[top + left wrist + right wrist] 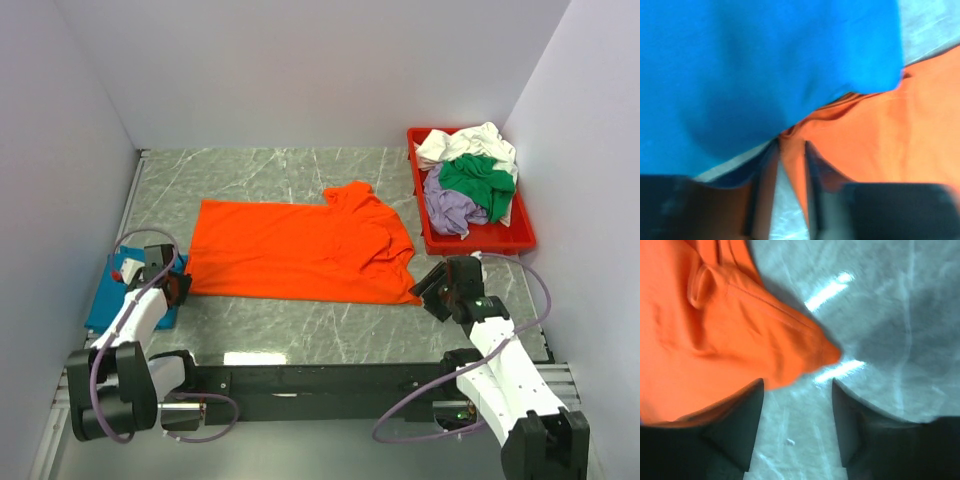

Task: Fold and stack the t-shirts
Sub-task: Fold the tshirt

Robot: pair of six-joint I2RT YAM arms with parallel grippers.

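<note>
Your orange t-shirt (300,250) lies spread flat across the middle of the grey marbled bench (300,335). It runs lengthwise left to right, with its collar and a rumpled sleeve bunched at the far right end. The cloth is mostly smooth, with soft creases near the collar. Its near right corner tapers to a point.

Your right claw (797,385) hangs just right of that point with its fingers spread wide. Only bare bench shows between them, and the orange tip is just beyond.

Your left claw (791,150) sits at the shirt's near left corner. Its fingers are parted a little, with the orange hem lying in the narrow gap and bench showing beside it.

The teal-blue t-shirt (103,300) rests at the left edge of the bench, touching the orange hem.

In the far right corner, the red tray (475,243) holds a crumpled heap: a white shirt (470,142), a green shirt (480,180) and a lavender shirt (445,205).
</note>
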